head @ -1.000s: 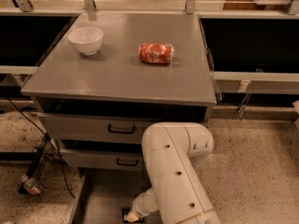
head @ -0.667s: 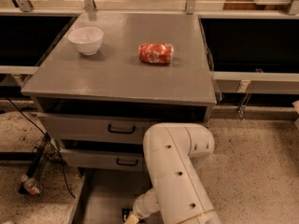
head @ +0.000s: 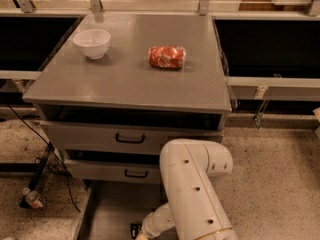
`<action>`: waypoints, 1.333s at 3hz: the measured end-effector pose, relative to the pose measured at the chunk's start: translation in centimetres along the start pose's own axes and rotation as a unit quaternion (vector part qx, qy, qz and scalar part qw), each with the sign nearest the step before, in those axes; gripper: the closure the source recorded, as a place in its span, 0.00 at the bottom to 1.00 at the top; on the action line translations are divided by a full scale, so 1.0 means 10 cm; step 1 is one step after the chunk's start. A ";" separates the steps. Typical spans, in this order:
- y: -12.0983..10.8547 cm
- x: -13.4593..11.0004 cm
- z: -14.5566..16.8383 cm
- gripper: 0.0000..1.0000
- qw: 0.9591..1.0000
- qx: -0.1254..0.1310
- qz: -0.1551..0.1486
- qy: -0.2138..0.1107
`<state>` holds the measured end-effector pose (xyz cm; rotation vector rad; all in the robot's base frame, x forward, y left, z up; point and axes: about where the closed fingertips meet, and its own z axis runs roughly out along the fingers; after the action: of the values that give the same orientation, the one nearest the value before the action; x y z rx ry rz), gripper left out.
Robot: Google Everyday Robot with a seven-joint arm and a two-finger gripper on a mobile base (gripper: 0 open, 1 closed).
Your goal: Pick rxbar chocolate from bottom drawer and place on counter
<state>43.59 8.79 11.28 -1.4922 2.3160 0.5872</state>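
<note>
The bottom drawer (head: pixel 107 211) is pulled out, and its plain grey floor shows at the lower left. My white arm (head: pixel 195 194) reaches down into it from the right. My gripper (head: pixel 136 230) is a small tan shape at the wrist's end, just above the drawer floor at the picture's bottom edge and mostly cut off. The rxbar chocolate is the small dark shape beside my gripper. The counter (head: pixel 125 84) is the broad grey top of the cabinet.
A white bowl (head: pixel 92 42) stands at the counter's back left, and a red soda can (head: pixel 166 57) lies on its side near the middle. Two closed drawers with black handles (head: pixel 130 138) sit above the open one. Cables and a bottle (head: pixel 34 199) lie on the floor at left.
</note>
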 end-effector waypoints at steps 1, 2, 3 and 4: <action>0.00 0.00 0.01 0.32 1.000 0.000 0.000 0.000; 0.00 0.01 0.01 0.38 1.000 0.000 0.000 0.000; 0.01 0.02 0.03 0.56 1.000 0.002 -0.005 -0.009; 0.04 0.02 0.01 0.81 1.000 0.011 -0.018 -0.018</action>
<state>43.20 8.83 11.18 -1.4982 2.2571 0.5721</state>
